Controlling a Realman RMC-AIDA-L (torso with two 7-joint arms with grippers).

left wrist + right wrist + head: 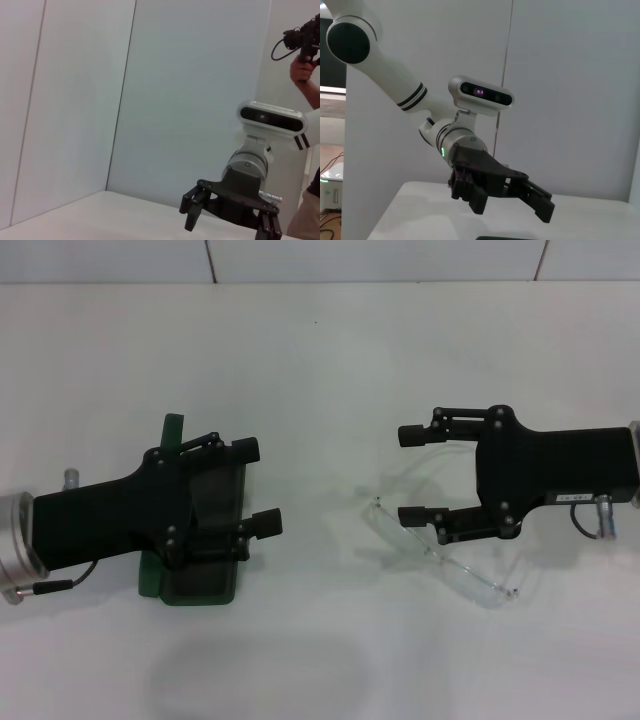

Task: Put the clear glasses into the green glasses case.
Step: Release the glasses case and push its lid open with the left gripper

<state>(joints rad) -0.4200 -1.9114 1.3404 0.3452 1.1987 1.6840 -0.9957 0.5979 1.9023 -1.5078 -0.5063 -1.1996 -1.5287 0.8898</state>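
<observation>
A plain white table [320,350] runs to a pale panelled wall behind it. Two things lie directly on its top, well apart: an open dark green hard-shell glasses case [212,585] toward the left, and colourless transparent plastic wraparound glasses [440,558] toward the right.

Two open grippers over a white table

Left gripper [262,486] above the green glasses case [200,570]; right gripper [412,473] spread above the clear glasses [440,555].

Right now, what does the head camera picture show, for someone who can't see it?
The open right gripper hovers over the clear glasses on a white table. The open left gripper is above the green glasses case.
</observation>
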